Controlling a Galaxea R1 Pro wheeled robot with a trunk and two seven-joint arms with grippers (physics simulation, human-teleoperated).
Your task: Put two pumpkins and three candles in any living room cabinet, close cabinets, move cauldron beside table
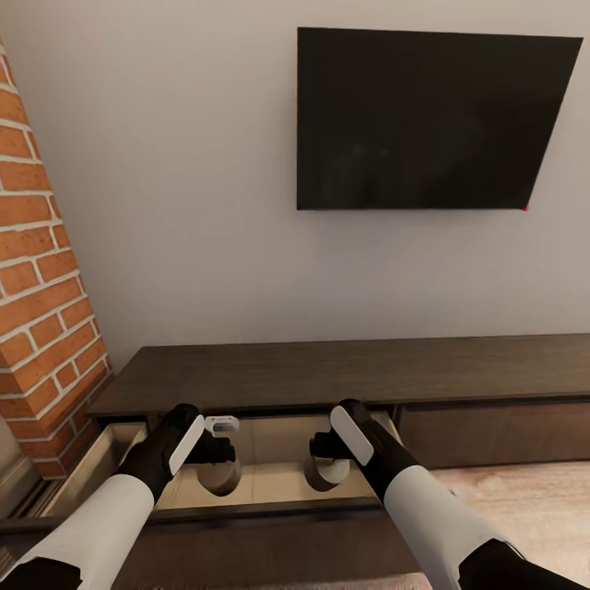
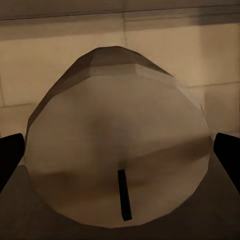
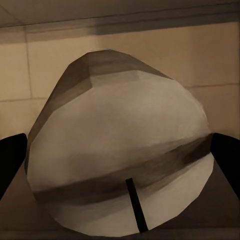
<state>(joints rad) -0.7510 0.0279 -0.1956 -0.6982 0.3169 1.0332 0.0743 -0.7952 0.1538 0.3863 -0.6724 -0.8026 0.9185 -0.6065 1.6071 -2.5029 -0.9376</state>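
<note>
The long dark cabinet (image 1: pixel 328 373) stands against the wall with its left drawer (image 1: pixel 270 485) pulled open, showing a pale wood inside. Both arms reach down into that drawer. My left gripper (image 1: pixel 218 460) holds a tan candle (image 1: pixel 218 482) low over the drawer floor. In the left wrist view this candle (image 2: pixel 117 150) has its pale top and dark wick toward the camera, with black fingers (image 2: pixel 10 160) against both of its sides. My right gripper (image 1: pixel 328 457) holds a second candle (image 1: pixel 329 477) (image 3: pixel 120 155) the same way, its fingers (image 3: pixel 227 155) at the candle's sides. Pumpkins and cauldron are out of view.
A black television (image 1: pixel 430 123) hangs on the wall above the cabinet. A brick wall (image 1: pixel 41 295) rises at the left, close to the drawer's end. The drawer front (image 1: pixel 270 515) lies between me and the candles. Wood floor (image 1: pixel 524 492) shows at the right.
</note>
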